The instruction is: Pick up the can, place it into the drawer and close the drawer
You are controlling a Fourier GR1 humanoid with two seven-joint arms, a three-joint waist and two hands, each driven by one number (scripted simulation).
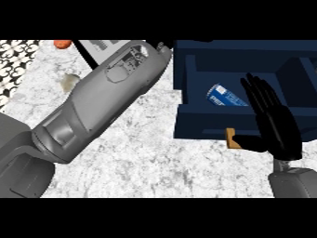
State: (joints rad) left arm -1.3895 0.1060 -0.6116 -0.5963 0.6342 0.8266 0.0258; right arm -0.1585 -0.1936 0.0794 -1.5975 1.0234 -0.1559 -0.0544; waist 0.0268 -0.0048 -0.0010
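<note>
A marbled grey counter is filling most of the view, with a strip of black-and-white patterned tile running along its left side. The left forearm is lying across the counter as a big grey slab, slanting from the lower left up toward the top centre; its hand is passing out of sight near the top edge, so I cannot tell how those fingers are set. To the right, the dark blue drawer is standing open, its front wall facing the near edge with a small tan handle sticking out from it. The right hand is hovering over the drawer's front right part, fingers straight, pointing away and close together, thumb sticking out to the left just beside the handle, gripping nothing. The blue can is lying tilted inside the drawer, just left of those fingers. A small orange object is peeking in at the top left
</note>
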